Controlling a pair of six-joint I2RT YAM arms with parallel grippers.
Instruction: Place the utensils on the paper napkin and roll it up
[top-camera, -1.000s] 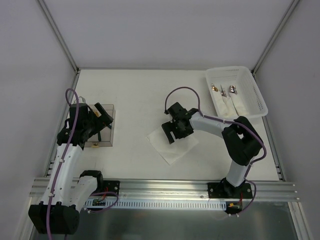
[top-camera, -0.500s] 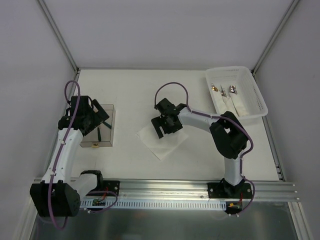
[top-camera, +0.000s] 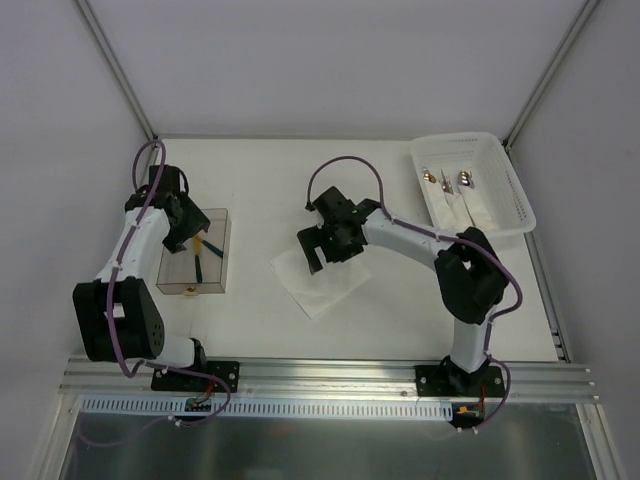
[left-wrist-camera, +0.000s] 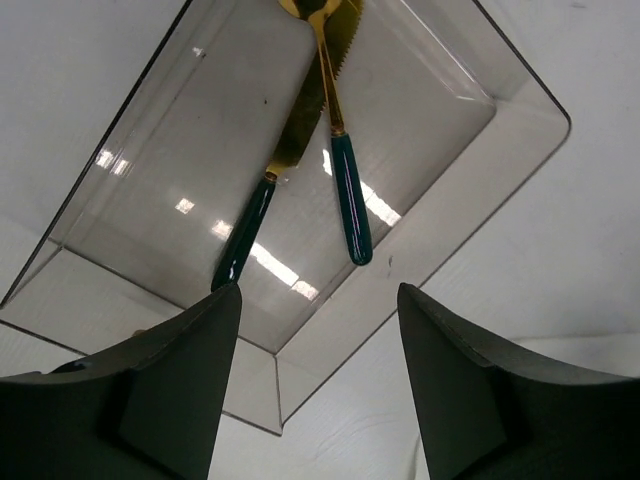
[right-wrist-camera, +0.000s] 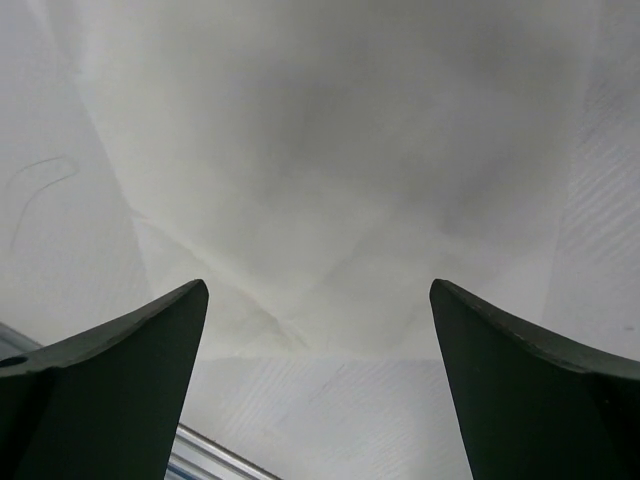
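jaws apart on both, gripping nothing: left gripper (left-wrist-camera: 318, 300) above green-handled cutlery (left-wrist-camera: 350, 200) (in a smoky tray (left-wrist-camera: 500, 120)), right gripper (right-wrist-camera: 318, 290) over the paper napkin (right-wrist-camera: 330, 180).

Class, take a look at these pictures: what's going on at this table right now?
The left gripper hovers, jaws apart, over a clear tray holding a gold knife and another gold piece, both green-handled. The right gripper hangs open above the paper napkin, which is spread out with no utensil visible on it. More cutlery lies in a white basket at the far right. Nothing is gripped yet.
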